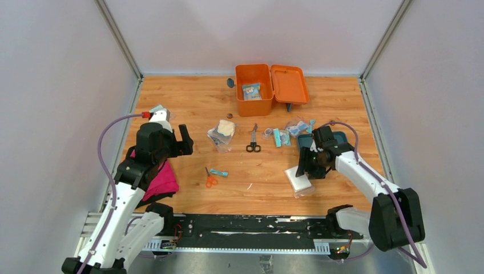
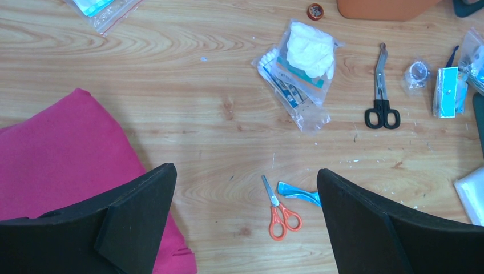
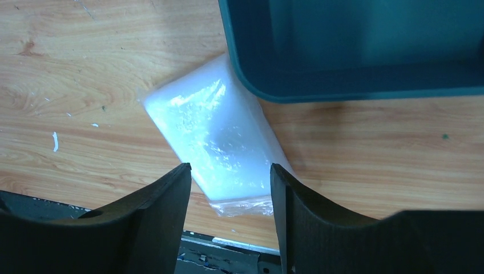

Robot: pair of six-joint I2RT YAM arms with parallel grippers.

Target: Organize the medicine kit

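Medicine kit (image 1: 254,73): I see it at the far middle of the table (image 1: 188,97), well apart from both arms. Its lid (image 1: 289,84) is laid open to the right, and one blue-and-white packet (image 1: 251,91) lies inside.
Left gripper (image 2: 244,174): jaws are spread wide with nothing between them. It hangs over bare wood beside the pink cloth (image 2: 63,154).
Right gripper (image 3: 228,171): fingers are partly apart, both above the white packet (image 3: 217,131). They do not pinch it.
White packet: it lies in clear plastic on the table, its far corner touching the teal tray (image 3: 342,94).
Loose items: orange scissors (image 2: 282,214), black scissors (image 2: 381,91) and a bag of gauze (image 2: 302,68) lie between the kit and the arms.
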